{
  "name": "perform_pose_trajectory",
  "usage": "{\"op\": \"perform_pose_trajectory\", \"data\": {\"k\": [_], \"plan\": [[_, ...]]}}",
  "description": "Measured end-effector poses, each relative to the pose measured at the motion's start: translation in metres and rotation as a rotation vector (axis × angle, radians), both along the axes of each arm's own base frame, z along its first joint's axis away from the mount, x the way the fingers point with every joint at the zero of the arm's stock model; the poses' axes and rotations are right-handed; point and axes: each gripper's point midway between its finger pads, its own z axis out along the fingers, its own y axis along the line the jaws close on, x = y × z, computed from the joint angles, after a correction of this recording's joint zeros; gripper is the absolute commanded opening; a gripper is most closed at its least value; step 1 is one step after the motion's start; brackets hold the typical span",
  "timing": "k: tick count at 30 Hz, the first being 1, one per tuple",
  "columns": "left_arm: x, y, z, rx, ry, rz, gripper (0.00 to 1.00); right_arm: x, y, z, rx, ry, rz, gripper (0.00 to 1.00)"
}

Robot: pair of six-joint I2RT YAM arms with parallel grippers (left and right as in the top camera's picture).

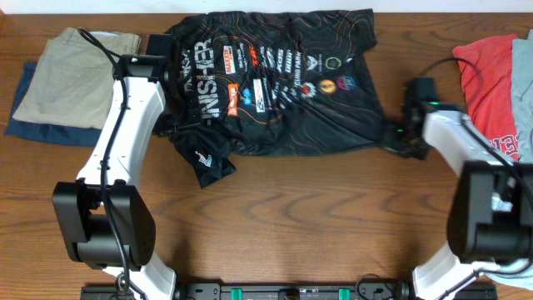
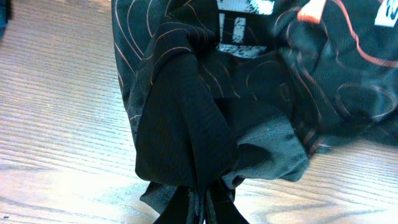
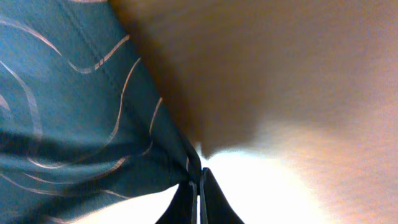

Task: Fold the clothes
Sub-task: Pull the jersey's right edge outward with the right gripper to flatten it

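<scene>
While I am looking from overhead, the jersey (image 1: 283, 83) is lying crumpled on the far half of the worktop (image 1: 291, 217), with its long axis running from my left to my right. My left claw (image 1: 173, 125) is sitting at its left near edge, and my right claw (image 1: 396, 137) is sitting at its right near corner. So the cloth is stretching between the two claws, and most of it is lying beyond them, away from me. Each arm is nearer to its own end, and neither one is reaching the middle. A khaki garment (image 1: 71, 71) is lying to the left and a red garment (image 1: 491, 75) to the right, both apart from the jersey.

Through the left wrist camera, my left claw (image 2: 202, 199) is clenched on a bunch of black fabric. The jersey (image 2: 249, 93) is rising out of the pinch in thick folds and is spreading forward and to the right, with the printed logos at the far side.

Through the right wrist camera, my right claw (image 3: 198, 186) is also clenched, and it is gripping only a thin corner of the jersey (image 3: 74, 112). The cloth is fanning out to the left of the tips, and bare worktop (image 3: 280, 74) is showing on the other side.

I am judging that the coming move is depending on this: both grips are on the near edge, so the fold is probably going away from me, across the long axis.
</scene>
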Motion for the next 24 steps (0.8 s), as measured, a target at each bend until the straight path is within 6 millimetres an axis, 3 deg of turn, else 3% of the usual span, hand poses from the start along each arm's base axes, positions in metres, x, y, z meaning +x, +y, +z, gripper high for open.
{"op": "perform_pose_trajectory", "data": {"k": [1, 4, 15, 19, 24], "plan": [[0.000, 0.000, 0.000, 0.000, 0.000, 0.000, 0.07, -0.002, -0.008, 0.007, -0.010, -0.006, -0.015, 0.01], [-0.001, 0.000, 0.000, 0.001, 0.002, -0.002, 0.28, -0.019, -0.026, 0.025, -0.058, 0.014, -0.044, 0.01], [-0.032, 0.002, -0.001, 0.010, 0.131, 0.010, 0.28, -0.080, -0.068, 0.032, -0.240, 0.246, -0.130, 0.01], [-0.035, 0.002, 0.000, 0.010, 0.143, 0.031, 0.29, -0.084, -0.073, 0.033, -0.265, 0.262, -0.146, 0.01], [-0.037, -0.007, -0.013, -0.012, 0.148, 0.033, 0.39, -0.085, -0.075, 0.034, -0.277, 0.263, -0.147, 0.01]]}}
